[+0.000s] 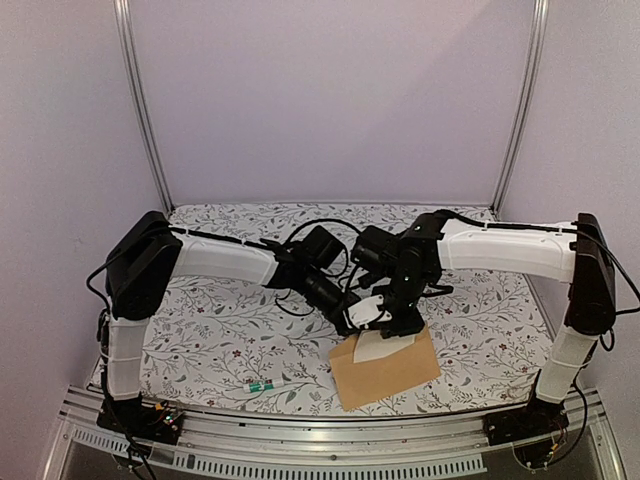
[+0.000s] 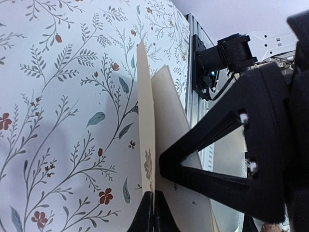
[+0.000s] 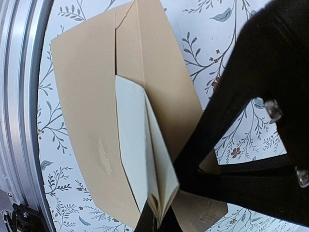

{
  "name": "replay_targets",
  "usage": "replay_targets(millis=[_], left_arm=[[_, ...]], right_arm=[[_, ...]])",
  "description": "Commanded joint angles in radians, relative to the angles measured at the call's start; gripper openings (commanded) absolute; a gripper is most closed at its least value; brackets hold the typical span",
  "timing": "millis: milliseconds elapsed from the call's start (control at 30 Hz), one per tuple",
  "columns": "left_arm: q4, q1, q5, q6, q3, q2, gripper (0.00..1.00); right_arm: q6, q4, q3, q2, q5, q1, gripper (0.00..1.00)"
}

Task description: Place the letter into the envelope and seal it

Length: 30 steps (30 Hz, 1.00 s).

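Your envelope (image 1: 392,375) is held up off the floral cloth (image 1: 220,330) at about 5 o'clock from the cloth's middle, close to the near edge and turned slightly off square. The letter (image 1: 378,347), folded, is partly in it. One end is tucked inside the mouth, and the other sticks out toward 12 o'clock and lifts off the cloth.

Your left gripper (image 2: 153,215) has its jaws all but closed, and the left wrist view shows them pinching the raised edge of the envelope. Your right gripper (image 3: 155,220) is nipped down on the letter's folded end in the same way, with only the paper's thickness between its fingers (image 3: 145,220). Both grippers meet over the envelope's 12 o'clock edge, and each one's black frame fills the side of the other's wrist view.

A small green-banded stick (image 1: 262,385) lies on the cloth at 9 o'clock from the envelope, well apart from it.
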<state>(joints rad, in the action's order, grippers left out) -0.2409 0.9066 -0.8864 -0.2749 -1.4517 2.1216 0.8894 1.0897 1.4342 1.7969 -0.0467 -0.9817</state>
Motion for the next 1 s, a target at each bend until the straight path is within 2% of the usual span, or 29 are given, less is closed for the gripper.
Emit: replay_targets(millis=[0, 167, 333, 600, 767, 967], left_arm=[[0.043, -0.012, -0.030, -0.016, 0.010, 0.015, 0.00], [0.037, -0.012, -0.034, -0.010, 0.010, 0.017, 0.00], [0.037, -0.013, -0.032, -0.003, 0.010, 0.015, 0.00], [0.035, -0.014, -0.032, -0.003, 0.009, 0.015, 0.00], [0.031, -0.013, -0.034, -0.003, 0.007, 0.016, 0.00], [0.019, -0.013, -0.033, -0.004, -0.008, 0.020, 0.00]], right_arm=[[0.012, 0.017, 0.025, 0.015, -0.026, -0.008, 0.00], [-0.009, 0.005, 0.025, -0.011, -0.022, 0.028, 0.12], [-0.019, 0.015, 0.014, -0.043, -0.054, 0.067, 0.15], [-0.056, -0.003, 0.009, -0.055, -0.081, 0.073, 0.09], [-0.050, -0.004, 0.010, -0.059, -0.081, 0.074, 0.00], [0.036, 0.047, 0.028, -0.041, -0.015, 0.073, 0.00]])
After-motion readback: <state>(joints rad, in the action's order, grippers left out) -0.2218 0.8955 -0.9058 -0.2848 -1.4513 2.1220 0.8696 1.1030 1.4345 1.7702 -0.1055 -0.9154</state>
